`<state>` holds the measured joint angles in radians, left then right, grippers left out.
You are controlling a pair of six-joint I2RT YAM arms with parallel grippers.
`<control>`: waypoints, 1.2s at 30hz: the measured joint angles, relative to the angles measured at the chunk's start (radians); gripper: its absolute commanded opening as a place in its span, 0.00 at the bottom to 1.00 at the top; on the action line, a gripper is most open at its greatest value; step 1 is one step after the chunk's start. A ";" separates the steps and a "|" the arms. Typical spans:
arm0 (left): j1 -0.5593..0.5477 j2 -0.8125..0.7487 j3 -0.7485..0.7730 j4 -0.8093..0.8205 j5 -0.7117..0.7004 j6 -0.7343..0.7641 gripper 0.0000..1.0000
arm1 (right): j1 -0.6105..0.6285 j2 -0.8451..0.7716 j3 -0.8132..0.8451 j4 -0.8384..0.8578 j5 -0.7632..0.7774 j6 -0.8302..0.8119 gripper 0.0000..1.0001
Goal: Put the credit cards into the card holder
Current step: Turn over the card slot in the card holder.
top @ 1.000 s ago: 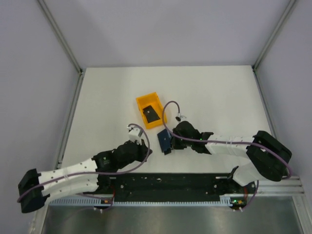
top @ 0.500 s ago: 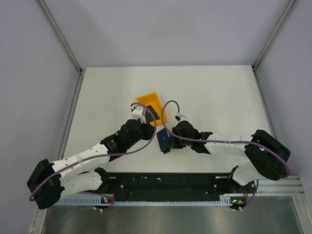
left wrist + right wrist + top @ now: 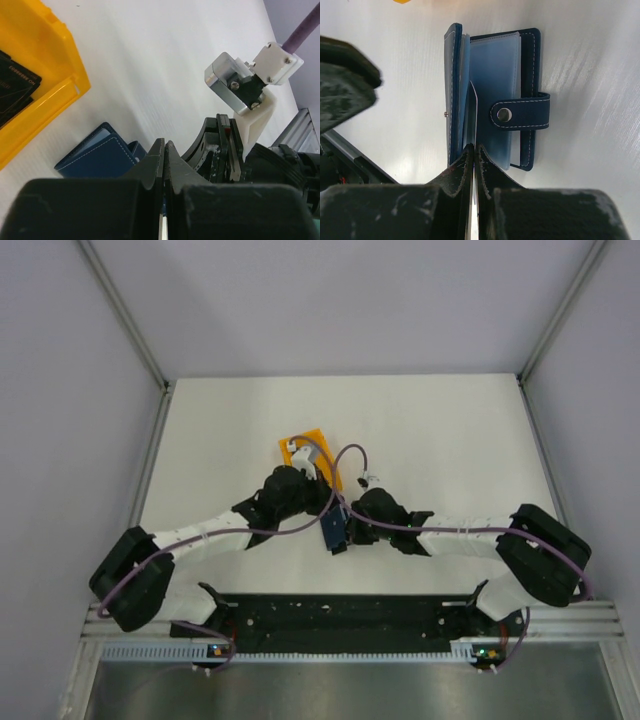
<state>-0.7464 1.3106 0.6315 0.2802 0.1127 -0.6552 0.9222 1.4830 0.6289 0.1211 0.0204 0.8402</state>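
The navy card holder (image 3: pixel 495 100) lies open on the white table, its clear sleeves fanned and its snap strap to the right. My right gripper (image 3: pixel 472 147) is shut on one of its inner sleeves. In the top view the holder (image 3: pixel 333 528) sits just left of my right gripper (image 3: pixel 348 532). My left gripper (image 3: pixel 165 145) is shut, with its tips just above the holder's edge (image 3: pixel 95 155). Black credit cards (image 3: pixel 12 90) lie stacked in the orange bin (image 3: pixel 45 90). In the top view my left gripper (image 3: pixel 324 510) and its wrist cover the bin's inside, hiding the cards.
The orange bin (image 3: pixel 308 438) stands just behind the two grippers, mostly covered by the left wrist. The right wrist camera mount (image 3: pixel 250 85) is close on the left gripper's right. Metal frame rails run along the table's left and right edges.
My left arm has swung from the near left up and to the right, over the orange bin, to the card holder. My right gripper has kept its hold and barely moved.
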 measured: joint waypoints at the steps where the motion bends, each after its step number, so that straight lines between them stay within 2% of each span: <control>1: 0.000 0.021 0.013 0.007 0.009 -0.002 0.00 | 0.000 0.000 0.000 0.000 0.000 0.000 0.00; 9: 0.000 0.167 0.114 -0.023 0.036 -0.001 0.00 | 0.000 0.000 0.000 0.002 -0.001 -0.001 0.00; 20: 0.000 0.254 0.152 -0.108 0.025 0.019 0.00 | 0.000 0.001 0.000 0.002 0.001 -0.002 0.00; 30: -0.001 0.255 0.208 -0.241 -0.029 0.110 0.00 | 0.000 0.014 0.000 0.008 0.003 -0.001 0.00; 36: 0.000 0.202 0.212 -0.351 -0.096 0.168 0.00 | 0.000 0.014 0.000 0.007 0.005 0.000 0.00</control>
<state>-0.7467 1.5124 0.8433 -0.0711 0.0170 -0.4870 0.9222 1.4971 0.6289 0.1284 0.0250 0.8402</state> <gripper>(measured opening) 0.013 0.007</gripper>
